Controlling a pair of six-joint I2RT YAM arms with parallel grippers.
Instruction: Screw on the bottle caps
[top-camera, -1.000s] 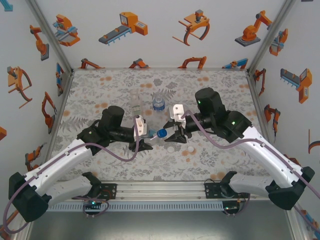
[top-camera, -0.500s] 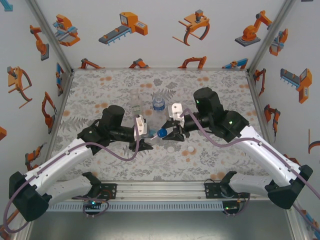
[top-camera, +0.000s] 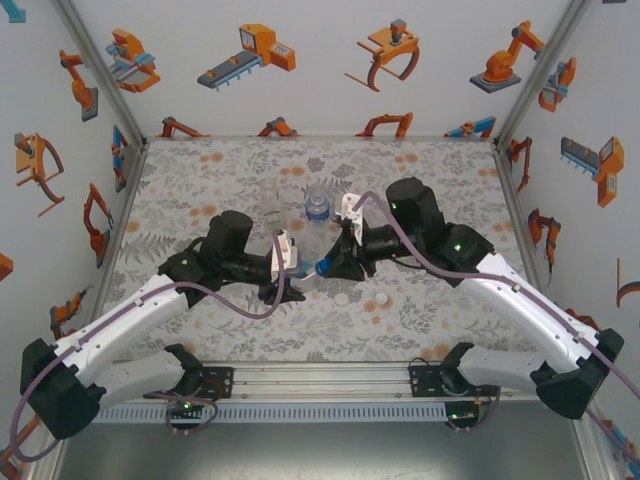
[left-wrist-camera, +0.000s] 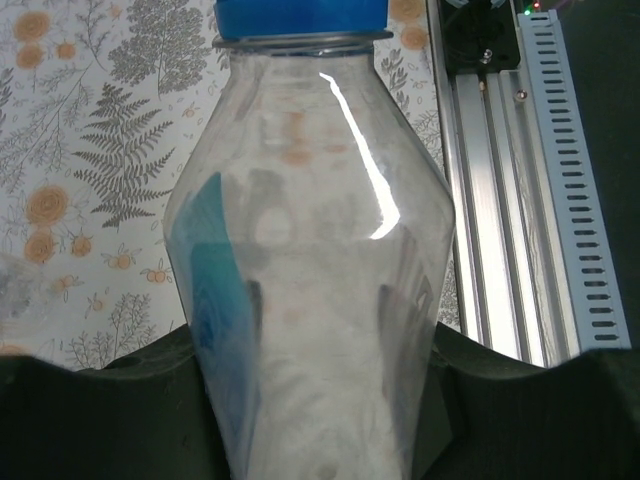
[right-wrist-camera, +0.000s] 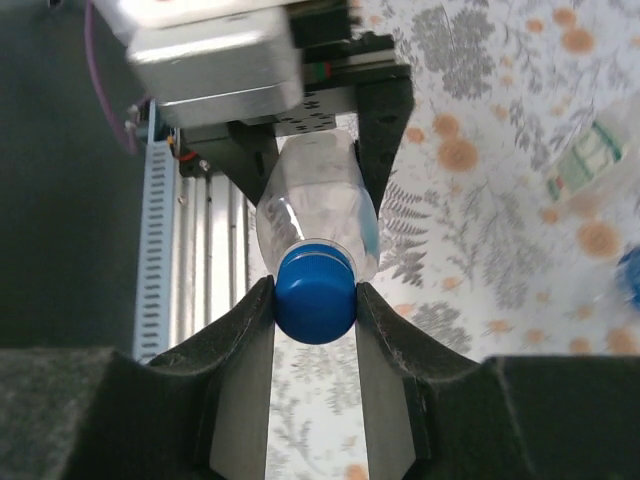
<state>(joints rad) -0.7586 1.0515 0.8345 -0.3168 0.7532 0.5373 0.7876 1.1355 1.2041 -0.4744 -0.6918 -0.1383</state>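
In the middle of the top view, the left end effector (left-wrist-camera: 315, 405) is clenched around the body of a clear plastic bottle with a blue label (left-wrist-camera: 320, 250), holding it on its side above the floral worktop (top-camera: 200, 180). The right end effector (right-wrist-camera: 314, 300) grasps the small round blue plastic screw cap (top-camera: 322, 266) seated on the bottle's mouth, its pads (right-wrist-camera: 250, 330) touching the cap on both sides. The risks, as I judge them: if cap and neck are out of line, the thread may cross and jam; if the pads slip on the smooth cap, nothing tightens; if the left grip is weak, the bottle turns with the cap — or drops.
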